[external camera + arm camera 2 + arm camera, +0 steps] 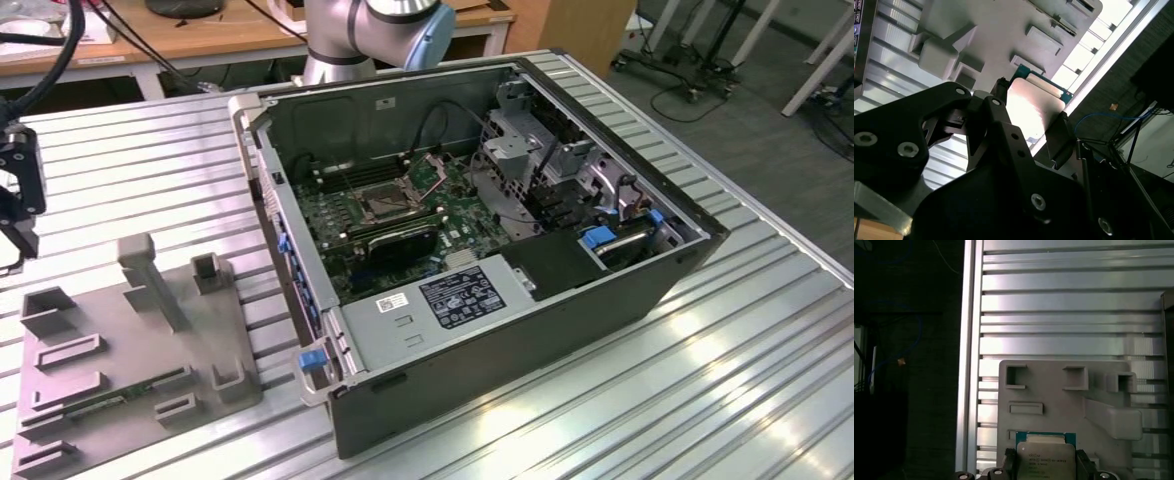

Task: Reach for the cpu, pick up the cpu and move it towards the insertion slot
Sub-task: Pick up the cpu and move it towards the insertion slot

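second wrist view, end effector [1030, 112] clamped on the cpu [1036, 102], gripping opposite edges

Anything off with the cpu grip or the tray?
Nothing stands out. The cpu sits square in the gripper, clear of the grey tray. The memory stick stands on edge in its tray groove.
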Controlling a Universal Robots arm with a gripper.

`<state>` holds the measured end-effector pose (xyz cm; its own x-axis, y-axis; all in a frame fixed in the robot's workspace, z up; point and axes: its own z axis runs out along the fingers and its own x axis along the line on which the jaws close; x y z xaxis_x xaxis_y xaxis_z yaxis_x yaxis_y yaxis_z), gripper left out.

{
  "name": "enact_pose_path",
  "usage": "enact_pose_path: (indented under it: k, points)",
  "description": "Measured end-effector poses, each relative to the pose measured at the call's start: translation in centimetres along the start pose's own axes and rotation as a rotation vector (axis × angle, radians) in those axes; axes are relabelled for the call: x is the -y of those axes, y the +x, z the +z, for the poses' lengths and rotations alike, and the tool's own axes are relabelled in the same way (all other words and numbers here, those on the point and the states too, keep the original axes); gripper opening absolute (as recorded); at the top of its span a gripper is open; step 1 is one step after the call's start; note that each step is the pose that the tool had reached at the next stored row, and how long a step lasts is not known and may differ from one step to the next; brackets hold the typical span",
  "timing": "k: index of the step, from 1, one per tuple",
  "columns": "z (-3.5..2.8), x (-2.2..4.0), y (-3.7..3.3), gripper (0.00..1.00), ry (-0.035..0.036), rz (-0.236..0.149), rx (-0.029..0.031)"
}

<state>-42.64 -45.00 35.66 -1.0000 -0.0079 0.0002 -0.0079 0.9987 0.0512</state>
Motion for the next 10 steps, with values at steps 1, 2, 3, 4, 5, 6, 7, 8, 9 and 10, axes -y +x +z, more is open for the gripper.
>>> enact_pose_path:
  k: [1, 2, 3, 4, 5, 6, 7, 8, 9, 10]
  points:
    - [-0.18, -0.01, 0.0, 0.55, 0.0, 0.0, 0.0]
    - [-0.41, -0.02, 0.0, 0.55, 0.0, 0.0, 0.0]
    - [-0.62, -0.03, 0.0, 0.55, 0.0, 0.0, 0.0]
    - [-0.8, -0.04, 0.0, 0.55, -0.0001, 0.0, 0.0001]
    - [-0.95, -0.05, 0.0, 0.55, 0.0, 0.0, 0.0]
    - [-1.04, -0.05, 0.0, 0.55, -0.0001, 0.0, 0.0001]
    - [-1.12, -0.06, 0.01, 0.55, -0.0001, 0.0, 0.0002]
    - [-1.24, -0.06, 0.0, 0.55, 0.0, 0.0, 0.0]
    - [-1.33, -0.07, 0.0, 0.55, 0.0, 0.0, 0.0]
    - [-1.42, -0.07, 0.0, 0.55, -0.0001, 0.0, 0.0001]
